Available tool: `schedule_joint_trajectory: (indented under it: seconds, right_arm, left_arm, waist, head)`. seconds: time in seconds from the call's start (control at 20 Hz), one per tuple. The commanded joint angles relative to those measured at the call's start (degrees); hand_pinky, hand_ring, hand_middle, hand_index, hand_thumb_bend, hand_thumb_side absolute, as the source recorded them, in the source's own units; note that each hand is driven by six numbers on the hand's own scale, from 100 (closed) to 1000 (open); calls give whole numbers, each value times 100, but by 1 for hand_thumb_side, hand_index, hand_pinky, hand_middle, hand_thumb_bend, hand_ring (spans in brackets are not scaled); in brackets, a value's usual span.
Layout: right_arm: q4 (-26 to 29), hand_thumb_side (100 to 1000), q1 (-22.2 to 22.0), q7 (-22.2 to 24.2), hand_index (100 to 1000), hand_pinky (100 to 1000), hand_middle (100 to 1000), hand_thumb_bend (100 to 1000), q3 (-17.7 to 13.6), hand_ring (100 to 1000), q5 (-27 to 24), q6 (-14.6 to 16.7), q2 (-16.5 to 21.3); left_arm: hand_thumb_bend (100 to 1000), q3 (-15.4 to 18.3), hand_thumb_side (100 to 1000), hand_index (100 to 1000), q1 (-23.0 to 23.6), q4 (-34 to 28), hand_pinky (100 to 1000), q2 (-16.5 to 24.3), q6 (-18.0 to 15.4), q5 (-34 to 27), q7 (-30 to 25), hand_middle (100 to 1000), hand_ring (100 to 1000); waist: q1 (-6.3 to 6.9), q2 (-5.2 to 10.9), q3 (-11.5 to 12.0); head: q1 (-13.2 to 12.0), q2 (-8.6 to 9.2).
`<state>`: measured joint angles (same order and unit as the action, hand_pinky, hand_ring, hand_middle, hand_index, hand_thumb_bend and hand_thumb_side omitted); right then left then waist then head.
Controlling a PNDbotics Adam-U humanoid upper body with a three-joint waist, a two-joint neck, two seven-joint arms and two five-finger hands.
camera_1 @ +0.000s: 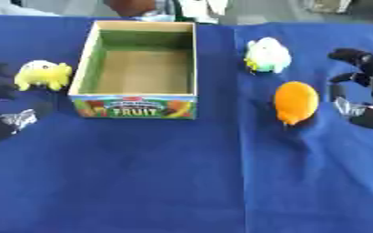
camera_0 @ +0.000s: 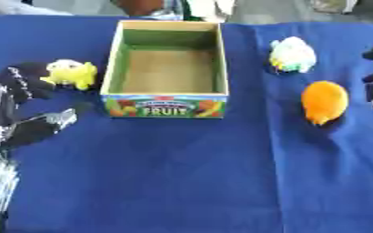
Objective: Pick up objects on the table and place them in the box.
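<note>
Blue table cover point(camera_0: 182, 182) with one box and three soft objects. Nearest, the left hand point(camera_0: 18, 104) rises from the lower left, fingers spread and holding nothing, its fingertips just beside the one yellow toy point(camera_0: 72, 73). One orange fruit point(camera_1: 294, 102), long axis running near to far with its pointed end toward the viewer, lies right of the box point(camera_0: 166, 98). The right hand point(camera_1: 365, 91), fingers loosely curved and empty, stands just right of the fruit. The box, labelled FRUIT, sits open and empty at centre. Farthest, one pale green-and-white toy point(camera_1: 267, 55).
</note>
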<state>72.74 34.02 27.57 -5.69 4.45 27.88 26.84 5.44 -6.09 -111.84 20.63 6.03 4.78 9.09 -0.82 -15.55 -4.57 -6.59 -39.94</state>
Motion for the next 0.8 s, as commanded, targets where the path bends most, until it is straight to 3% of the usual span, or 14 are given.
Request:
schedule_joint_trajectory:
  seconds: [0.05,0.8]
  right_arm:
    - [-248,100,221,-50,932,747,862,100,74,987,236,164,300]
    - [-1559,132,1111,-352,932,768,872,100,528,992,1673,950,423]
  left_arm:
    - [808,1,100,741,-23,-71,590,91,-14,14,-20,627,606]
    - [809,-14,100,742,-28,-77,591,86,-16,8,-39,627,605]
  waist:
    - [-1,106,12]
    - [19,92,64]
  head:
    - [16,0]
    - [50,-12]
